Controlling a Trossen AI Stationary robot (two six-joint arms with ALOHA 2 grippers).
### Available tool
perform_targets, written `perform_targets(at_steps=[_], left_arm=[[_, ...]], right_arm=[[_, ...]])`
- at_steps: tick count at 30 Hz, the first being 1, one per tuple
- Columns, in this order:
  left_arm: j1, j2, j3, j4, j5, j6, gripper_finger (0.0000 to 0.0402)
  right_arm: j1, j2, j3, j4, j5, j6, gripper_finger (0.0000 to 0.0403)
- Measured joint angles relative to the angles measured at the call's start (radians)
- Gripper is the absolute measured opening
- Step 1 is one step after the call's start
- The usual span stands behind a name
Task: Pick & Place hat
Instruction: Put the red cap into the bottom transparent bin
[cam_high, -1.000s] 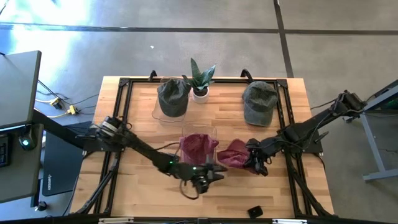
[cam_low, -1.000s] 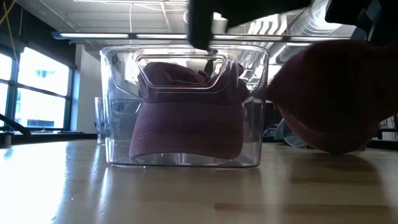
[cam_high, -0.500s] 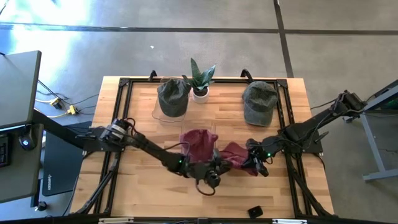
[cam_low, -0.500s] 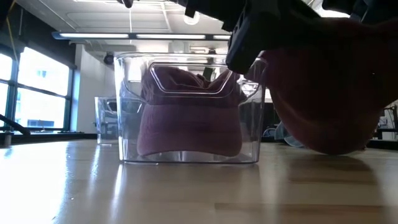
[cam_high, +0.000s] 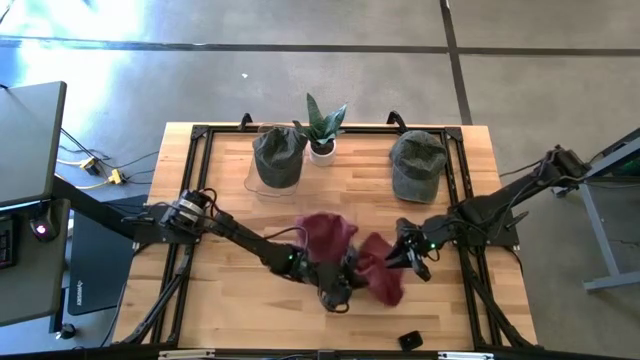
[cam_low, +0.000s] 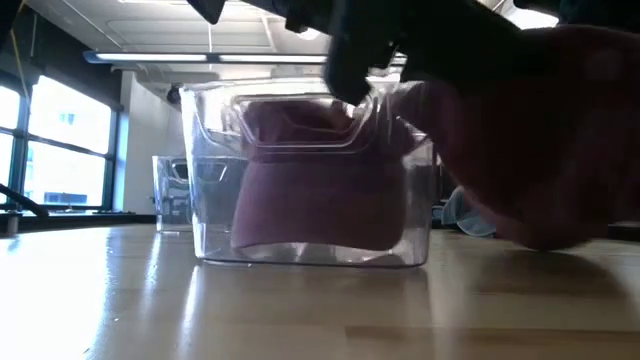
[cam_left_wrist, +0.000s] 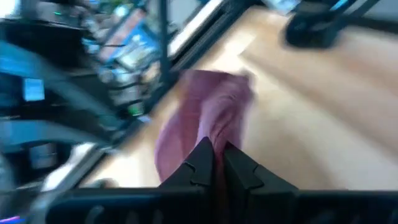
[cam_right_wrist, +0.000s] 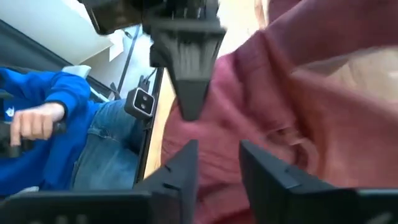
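A maroon hat (cam_high: 383, 280) hangs between my two grippers at the table's near middle, and it fills the right of the low view (cam_low: 540, 140). My left gripper (cam_high: 350, 272) is shut on its left side. My right gripper (cam_high: 403, 255) stands at its right side with its fingers apart (cam_right_wrist: 217, 171). The hat's cloth (cam_right_wrist: 280, 81) lies just ahead of them; I cannot tell whether they touch it. A second maroon hat (cam_low: 310, 200) sits inside a clear bin (cam_low: 210, 200) just behind. My left gripper pinches a bunched fold of the maroon hat (cam_left_wrist: 214, 134) between its two fingers, coming roughly level from the table's left. The left wrist view shows its fingertips (cam_right_wrist: 186, 93) closed on the cloth. The hat droops beyond the fingers; whether its lower part rests on the table cannot be told.
A grey-green hat (cam_high: 278, 155) sits in another clear bin at the far left, a second grey-green hat (cam_high: 417, 165) lies at the far right, and a potted plant (cam_high: 322, 130) stands between them. A small black object (cam_high: 410, 340) lies near the front edge. A seated person in blue (cam_right_wrist: 56, 118) shows beyond the table.
My left gripper has come down a little and has taken hold of the maroon hat. The hat has shifted a little toward the near edge and now droops between my grippers. The clear bin with its hat has slid a little toward the right.
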Motion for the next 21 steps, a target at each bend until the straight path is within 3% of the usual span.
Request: perform_targets(at_steps=[5,10,18,21], left_arm=[[0.017,0.000,0.000,-0.029,0.152,-0.141,0.0006],[0.031,-0.002,0.002,-0.054,0.157,-0.188,0.0002],[0.031,-0.022,-0.005,-0.075,-0.060,-0.176,0.0003],[0.030,-0.034,-0.006,-0.066,-0.260,-0.207,0.0003]], right_arm=[[0.022,-0.018,0.002,-0.029,0.042,-0.002,0.0158],[0.149,0.004,0.002,-0.074,0.247,-0.056,0.0145],[0.300,0.007,0.007,-0.116,0.542,-0.107,0.0103],[0.340,0.007,0.056,-0.182,0.678,-0.151,0.0091]])
